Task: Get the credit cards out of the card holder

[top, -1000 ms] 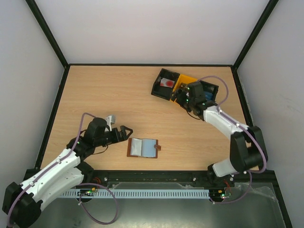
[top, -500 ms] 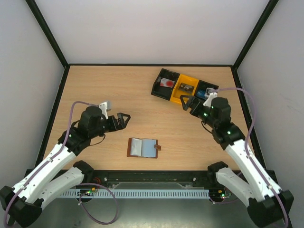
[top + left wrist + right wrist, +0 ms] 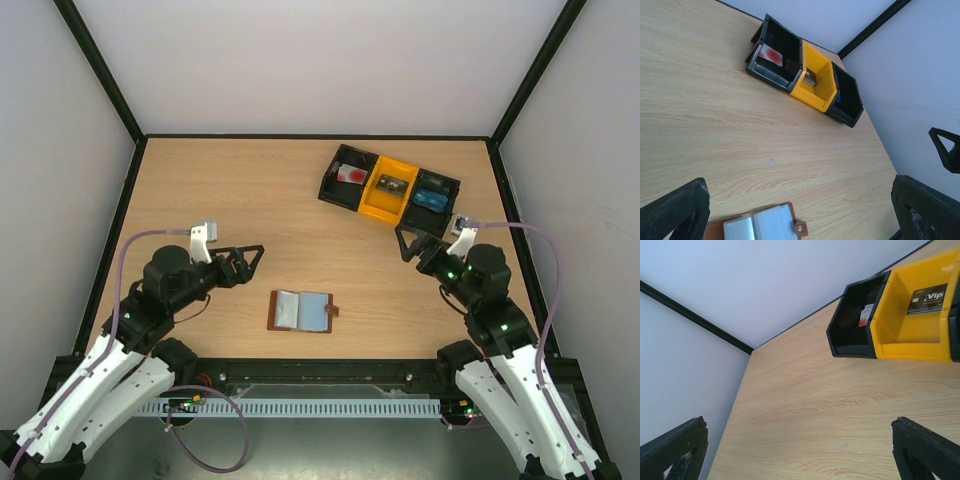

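The brown card holder (image 3: 303, 311) lies open and flat on the table near the front edge, its snap tab (image 3: 334, 311) to the right. Its pale grey-blue sleeves are empty. In the left wrist view the card holder (image 3: 715, 232) shows at the bottom edge, with no cards in it. My left gripper (image 3: 250, 262) is open and empty, raised to the left of the holder. My right gripper (image 3: 404, 243) is open and empty, to the holder's right and in front of the bins. The holder is out of the right wrist view.
A tray of bins stands at the back right: a black bin (image 3: 347, 178) with a white card with a red spot, a yellow bin (image 3: 390, 187) with a dark card, a black bin (image 3: 436, 194) with a blue one. Black frame posts edge the table.
Both arms have risen higher above the table. The right gripper has left the bins and the left gripper has moved left, away from the holder. The holder has not moved.
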`<state>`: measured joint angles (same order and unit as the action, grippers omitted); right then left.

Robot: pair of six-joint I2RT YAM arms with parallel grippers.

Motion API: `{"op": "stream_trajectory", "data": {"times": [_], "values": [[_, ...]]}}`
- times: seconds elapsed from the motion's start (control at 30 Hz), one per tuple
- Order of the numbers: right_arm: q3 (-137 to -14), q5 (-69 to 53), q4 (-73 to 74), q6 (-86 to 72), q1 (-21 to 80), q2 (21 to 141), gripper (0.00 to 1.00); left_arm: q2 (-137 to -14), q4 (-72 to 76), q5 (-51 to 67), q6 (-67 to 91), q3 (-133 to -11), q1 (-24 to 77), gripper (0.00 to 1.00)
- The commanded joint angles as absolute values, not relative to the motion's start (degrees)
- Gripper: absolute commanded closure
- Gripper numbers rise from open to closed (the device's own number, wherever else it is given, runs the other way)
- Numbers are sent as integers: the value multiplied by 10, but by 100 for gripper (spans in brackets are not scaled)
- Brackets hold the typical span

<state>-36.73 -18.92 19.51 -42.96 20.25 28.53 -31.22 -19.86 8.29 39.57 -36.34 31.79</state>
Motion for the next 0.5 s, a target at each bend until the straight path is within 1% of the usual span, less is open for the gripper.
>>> {"op": "stream_trajectory", "data": {"times": [0.0,0.23,0.47], "values": [[-339,-184,204,-441,202,255,2,-287,-147,78,404,-330,315,0],[-335,-184,208,-439,201,247,2,-267,-130,41,389,-327,315,0],[-331,-185,203,-442,201,235,2,-284,-119,34,394,-328,315,0]]}}
